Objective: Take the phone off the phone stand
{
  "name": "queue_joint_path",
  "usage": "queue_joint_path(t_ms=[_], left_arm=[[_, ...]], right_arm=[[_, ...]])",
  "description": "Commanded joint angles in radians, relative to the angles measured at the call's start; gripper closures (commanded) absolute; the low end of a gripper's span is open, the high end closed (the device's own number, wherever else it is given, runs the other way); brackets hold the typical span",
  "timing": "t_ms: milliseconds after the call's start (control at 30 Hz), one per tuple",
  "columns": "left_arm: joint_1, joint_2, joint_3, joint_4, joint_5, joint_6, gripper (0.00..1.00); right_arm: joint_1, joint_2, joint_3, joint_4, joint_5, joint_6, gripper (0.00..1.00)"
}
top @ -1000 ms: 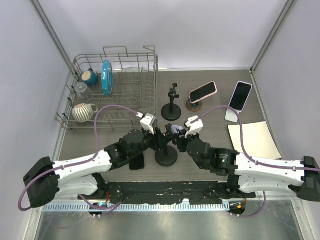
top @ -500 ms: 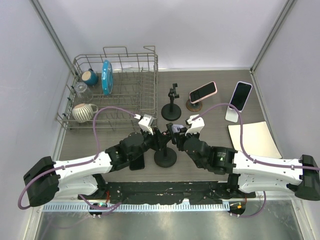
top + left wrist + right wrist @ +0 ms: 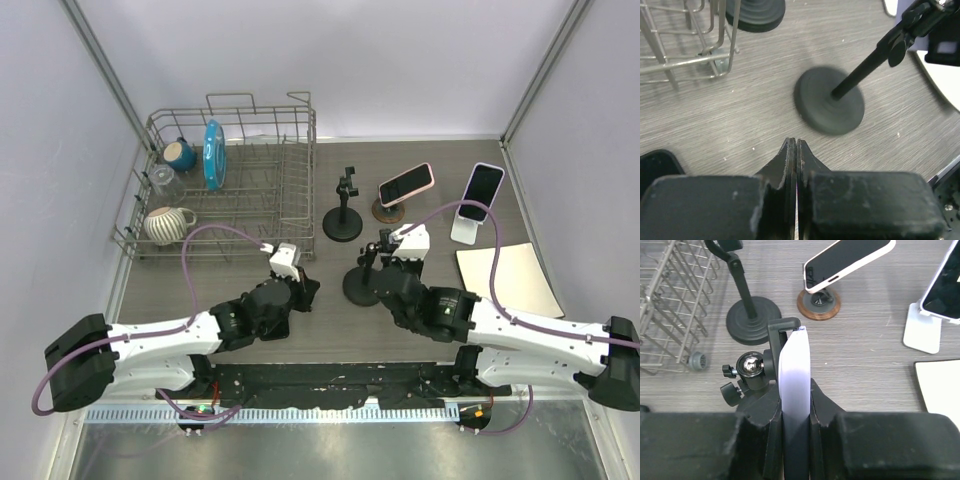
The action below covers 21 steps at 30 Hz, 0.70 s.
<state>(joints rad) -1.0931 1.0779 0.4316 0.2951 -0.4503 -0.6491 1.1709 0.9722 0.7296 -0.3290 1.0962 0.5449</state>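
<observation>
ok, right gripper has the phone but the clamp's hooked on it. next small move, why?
Probably open the left gripper and bring it to the stand to pin it down. The right gripper is shut on the phone, but the clamp hooks over its edge and nothing holds the stand, so pulling would likely drag it.

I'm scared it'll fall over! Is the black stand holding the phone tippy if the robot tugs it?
Probably tippy: the stand has a thin pole on a round base, with the phone clamped high up. Its base looks thick, maybe heavy enough to help. It looks rigid, so tugs by the right gripper likely drag the whole thing.
</observation>
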Motion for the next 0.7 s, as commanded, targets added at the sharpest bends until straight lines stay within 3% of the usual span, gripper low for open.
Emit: queue_joint_path(t_ms=[0,33,100,133,200,233,333,433,667], left_arm=[[-0.019,-0.009,-0.008,0.010,-0.051,0.044,1.00],[-0.021,-0.010,-0.014,0.041,-0.039,0.058,0.96],[-0.021,-0.016,-0.016,0.081,0.008,0.112,0.81],[-0.021,-0.021,-0.014,0.093,0.027,0.130,0.61],[-0.021,-0.029,-0.013,0.128,0.067,0.161,0.45],[-0.021,-0.039,-0.013,0.143,0.079,0.195,0.31],[-0.021,-0.029,0.021,0.174,0.130,0.273,0.11],[-0.021,0.014,0.097,0.145,0.156,0.357,0.06],[-0.019,0.163,0.182,0.226,0.124,0.474,0.07]], right_arm=[[-0.004,-0.056,0.001,0.128,0.059,-0.138,0.99],[-0.005,-0.069,-0.002,0.139,0.039,-0.151,0.99],[-0.004,-0.075,-0.009,0.180,-0.030,-0.198,0.99],[-0.004,-0.075,-0.006,0.176,-0.042,-0.203,0.99],[-0.004,-0.070,0.005,0.174,-0.077,-0.217,0.99],[-0.002,-0.064,0.008,0.171,-0.087,-0.223,0.99],[-0.002,-0.058,0.013,0.180,-0.148,-0.232,0.99],[-0.002,-0.044,0.028,0.168,-0.197,-0.232,0.99],[-0.001,-0.009,0.108,0.047,-0.278,-0.195,0.99]])
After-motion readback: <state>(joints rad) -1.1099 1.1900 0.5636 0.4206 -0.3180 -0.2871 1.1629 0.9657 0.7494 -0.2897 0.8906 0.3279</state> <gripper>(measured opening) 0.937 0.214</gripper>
